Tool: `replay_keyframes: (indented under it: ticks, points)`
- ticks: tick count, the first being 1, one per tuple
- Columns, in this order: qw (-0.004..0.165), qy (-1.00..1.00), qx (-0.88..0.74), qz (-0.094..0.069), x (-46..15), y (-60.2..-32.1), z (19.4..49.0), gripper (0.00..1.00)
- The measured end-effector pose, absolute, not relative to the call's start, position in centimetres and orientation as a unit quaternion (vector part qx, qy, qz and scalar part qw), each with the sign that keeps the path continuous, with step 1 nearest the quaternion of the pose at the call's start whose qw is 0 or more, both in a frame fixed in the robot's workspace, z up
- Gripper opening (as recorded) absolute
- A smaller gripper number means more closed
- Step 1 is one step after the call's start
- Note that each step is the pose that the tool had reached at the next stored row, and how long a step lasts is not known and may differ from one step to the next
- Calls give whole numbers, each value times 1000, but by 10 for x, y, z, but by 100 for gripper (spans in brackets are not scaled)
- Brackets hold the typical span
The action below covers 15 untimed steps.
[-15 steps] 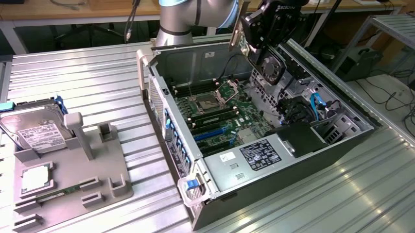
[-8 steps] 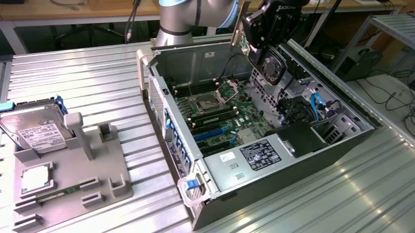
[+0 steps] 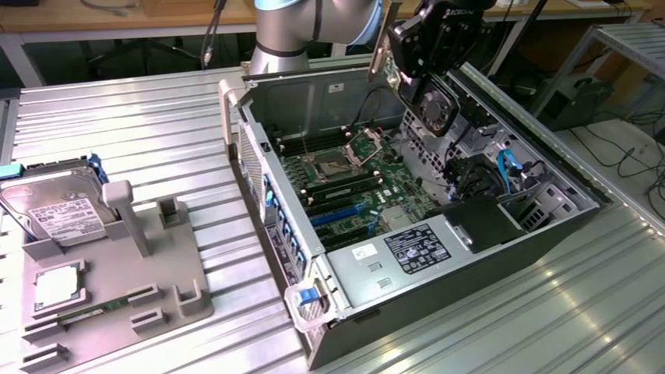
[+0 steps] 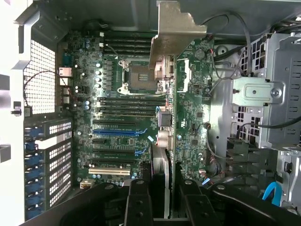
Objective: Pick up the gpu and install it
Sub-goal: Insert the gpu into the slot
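Note:
My gripper hangs over the far end of the open computer case and is shut on the gpu. The gpu is a green card with a black round cooler and a silver bracket; it is held above the motherboard and clear of it. In the wrist view the gpu is seen edge-on, running from the silver bracket down between the two black fingers. My gripper grips its upper edge. The blue and black expansion slots lie beside the card, with none of them occupied.
A grey fixture on the exterior view's left holds a hard drive, a processor and a memory stick. The drive cage and cables crowd one side of the case. The ribbed metal table surrounds everything.

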State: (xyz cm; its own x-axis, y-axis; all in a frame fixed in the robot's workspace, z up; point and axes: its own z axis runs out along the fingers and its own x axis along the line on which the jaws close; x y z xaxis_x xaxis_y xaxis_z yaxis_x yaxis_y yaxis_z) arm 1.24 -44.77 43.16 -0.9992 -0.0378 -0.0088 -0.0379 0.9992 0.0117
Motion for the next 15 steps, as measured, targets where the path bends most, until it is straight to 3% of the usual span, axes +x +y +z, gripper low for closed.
replay_keyframes:
  ticks: [15]
  points:
    - [4,997,-78,6,12,-448,432,28]
